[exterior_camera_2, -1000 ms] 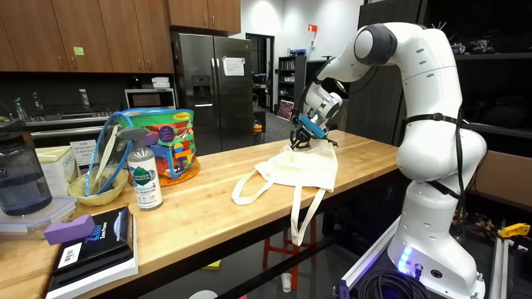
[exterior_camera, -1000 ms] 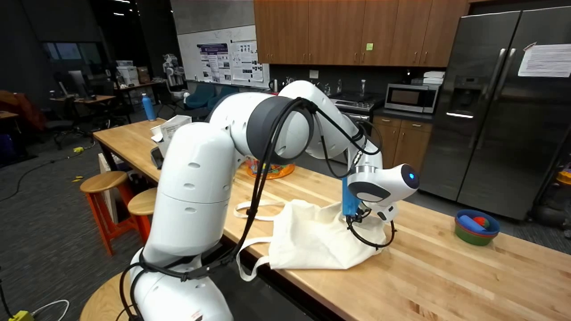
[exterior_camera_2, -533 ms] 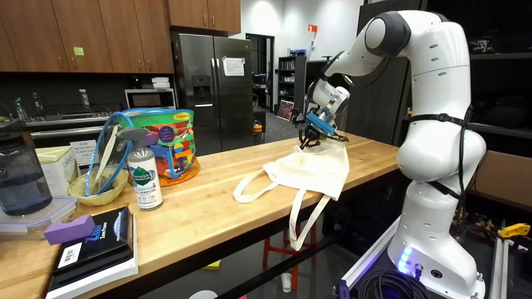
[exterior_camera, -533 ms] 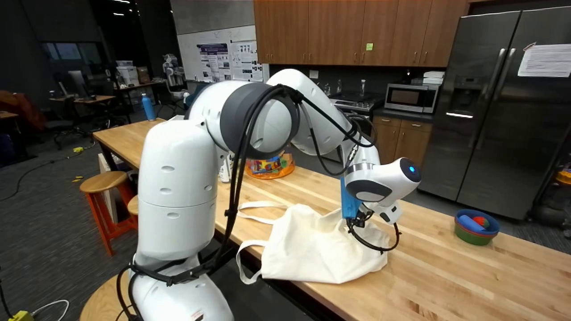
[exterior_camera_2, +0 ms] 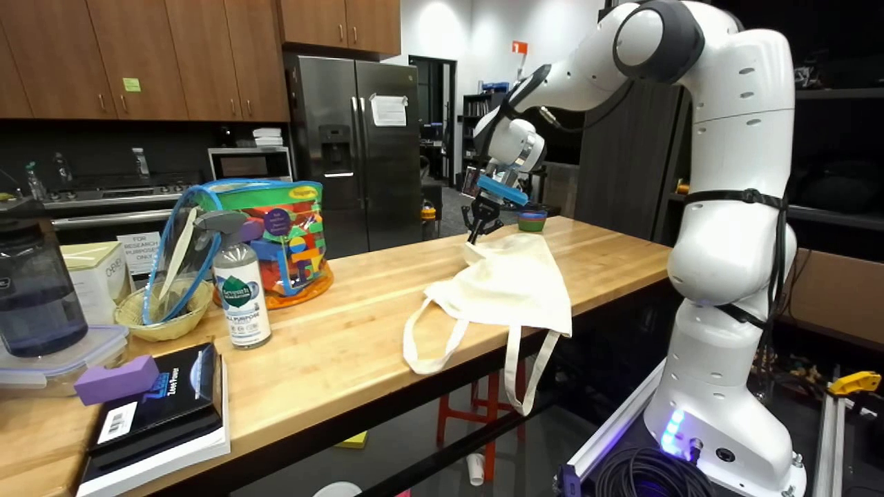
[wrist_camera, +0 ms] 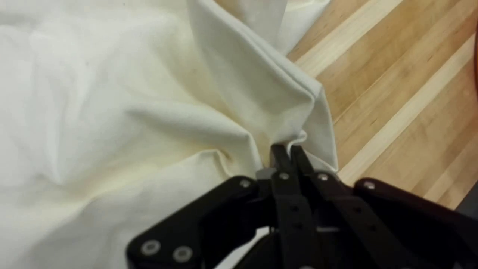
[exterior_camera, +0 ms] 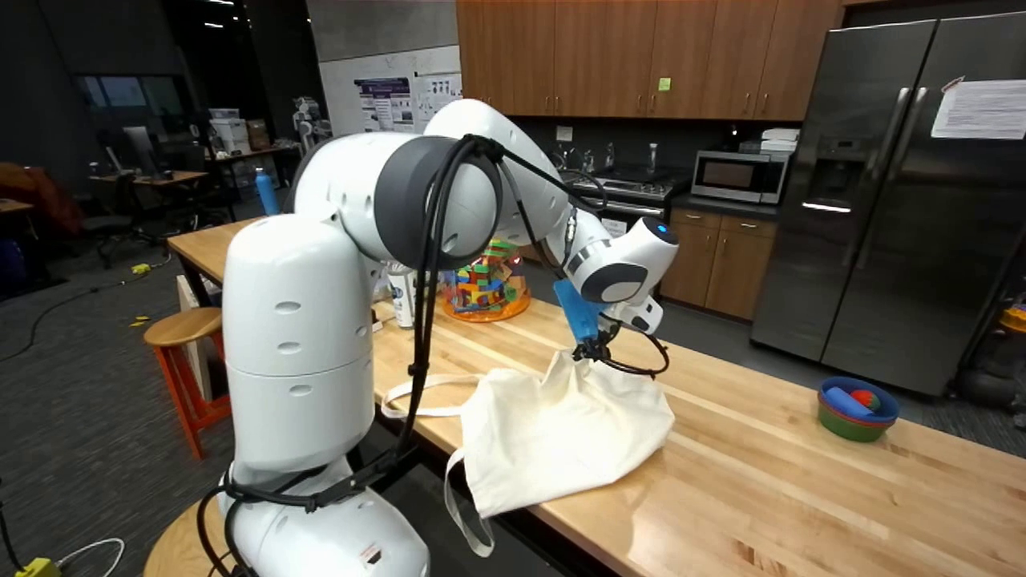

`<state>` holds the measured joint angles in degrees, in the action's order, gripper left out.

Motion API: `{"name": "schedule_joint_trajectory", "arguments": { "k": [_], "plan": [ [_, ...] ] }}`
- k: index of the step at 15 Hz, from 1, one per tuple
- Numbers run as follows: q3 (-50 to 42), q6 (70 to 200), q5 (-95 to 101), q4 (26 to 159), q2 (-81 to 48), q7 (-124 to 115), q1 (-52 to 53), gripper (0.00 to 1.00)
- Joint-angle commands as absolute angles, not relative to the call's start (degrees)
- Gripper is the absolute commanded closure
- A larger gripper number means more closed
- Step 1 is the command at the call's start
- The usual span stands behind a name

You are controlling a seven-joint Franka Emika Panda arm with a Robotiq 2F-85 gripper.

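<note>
Over one wooden counter (exterior_camera: 769,465), one end effector (wrist_camera: 287,147) pinching one tote bag (exterior_camera: 561,433), two straps (exterior_camera_2: 512,359)

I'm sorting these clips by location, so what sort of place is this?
Likely a kitchen area in a research lab: a side-by-side refrigerator and a microwave suggest the kitchen, and a printed sign reading "FOR RESEARCH PURPOSES ONLY" hints at the lab.

A spray bottle (exterior_camera_2: 239,298) stands just beside a clear bag of colorful blocks (exterior_camera_2: 295,238), near a basket (exterior_camera_2: 162,331).
</note>
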<state>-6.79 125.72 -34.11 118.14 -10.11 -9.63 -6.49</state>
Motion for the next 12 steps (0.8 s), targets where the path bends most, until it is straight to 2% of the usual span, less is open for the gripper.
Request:
{"name": "schedule_joint_trajectory", "arguments": {
  "k": [1, 5, 6, 7, 8, 11, 12],
  "plan": [
    [-3.8, 123.0, -30.8, 114.7, -10.7, -9.3, -4.3, 0.99],
    [-0.6, 120.8, -29.4, 110.3, -13.1, -7.7, -2.3, 0.99],
    [0.2, 120.5, -29.8, 109.4, -13.6, -6.3, -2.0, 0.90],
    [-0.4, 122.4, -30.3, 112.4, -11.9, -8.5, -2.3, 0.69],
    [0.0, 122.4, -30.3, 111.9, -12.3, -8.5, -2.1, 0.91],
    [0.0, 122.5, -30.3, 112.0, -12.6, -8.5, -2.1, 0.72],
    [-0.1, 122.5, -30.3, 112.0, -12.6, -8.5, -2.3, 0.69]
  ]
}}
